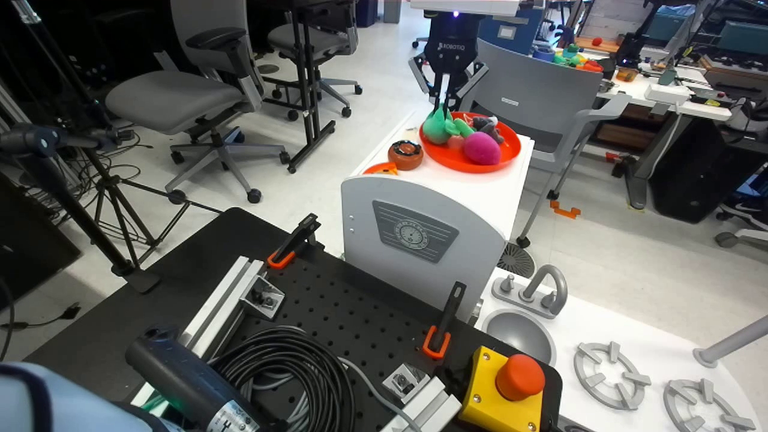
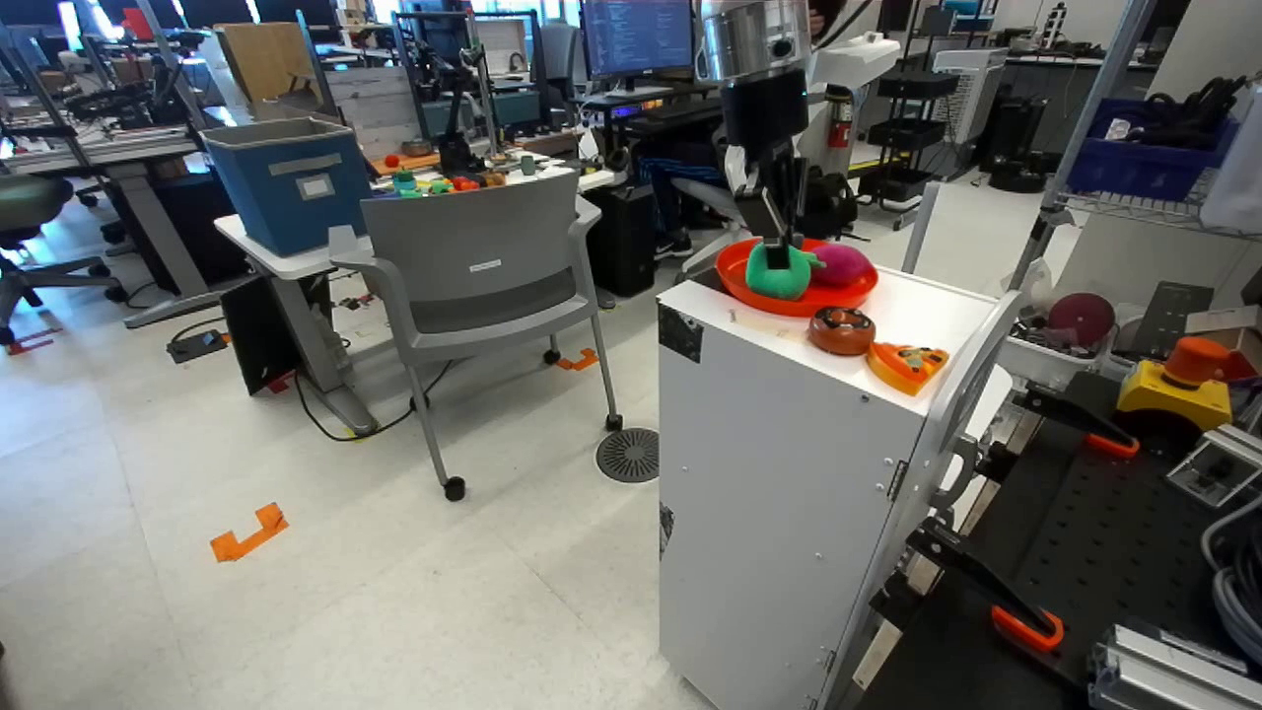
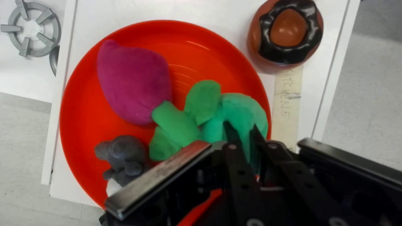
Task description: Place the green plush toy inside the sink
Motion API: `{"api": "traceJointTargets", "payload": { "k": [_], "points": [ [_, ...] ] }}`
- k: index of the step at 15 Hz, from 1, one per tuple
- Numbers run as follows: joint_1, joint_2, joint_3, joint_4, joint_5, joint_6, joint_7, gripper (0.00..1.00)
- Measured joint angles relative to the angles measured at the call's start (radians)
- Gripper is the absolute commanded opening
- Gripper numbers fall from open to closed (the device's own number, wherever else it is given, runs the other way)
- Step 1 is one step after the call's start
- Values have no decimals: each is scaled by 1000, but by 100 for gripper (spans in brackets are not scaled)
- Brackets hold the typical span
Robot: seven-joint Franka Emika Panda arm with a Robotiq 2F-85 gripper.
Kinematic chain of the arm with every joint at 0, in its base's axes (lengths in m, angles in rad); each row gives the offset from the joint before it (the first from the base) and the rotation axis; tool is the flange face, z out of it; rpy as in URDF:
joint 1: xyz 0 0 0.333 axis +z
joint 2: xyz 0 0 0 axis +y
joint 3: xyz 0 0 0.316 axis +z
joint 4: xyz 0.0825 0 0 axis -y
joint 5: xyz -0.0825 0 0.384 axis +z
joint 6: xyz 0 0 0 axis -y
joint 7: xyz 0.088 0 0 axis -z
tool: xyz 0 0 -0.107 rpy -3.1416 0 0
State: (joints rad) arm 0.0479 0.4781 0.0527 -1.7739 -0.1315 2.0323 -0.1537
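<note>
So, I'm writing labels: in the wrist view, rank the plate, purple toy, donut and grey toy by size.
1. Plate
2. Purple toy and donut, too alike to rank
3. Grey toy, partly behind the tool

The wrist [image 2: 751, 44] is held above the tabletop [image 1: 492, 192], near its far left corner in an exterior view, and the gripper [image 1: 441, 111] is pointed downward beneath it. The slim fingers [image 3: 233, 139] are held nearly together at the tips in a pinch, while the outer linkages [image 3: 158, 177] are spread to either side.
</note>
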Motion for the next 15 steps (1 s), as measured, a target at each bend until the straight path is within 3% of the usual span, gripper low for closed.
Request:
{"api": "traceJointTargets", "payload": {
  "k": [5, 15],
  "points": [
    [13, -17, 0, -25, -41, 20, 22, 3],
    [17, -192, -16, -224, -81, 192, 109, 3]
  ]
}}
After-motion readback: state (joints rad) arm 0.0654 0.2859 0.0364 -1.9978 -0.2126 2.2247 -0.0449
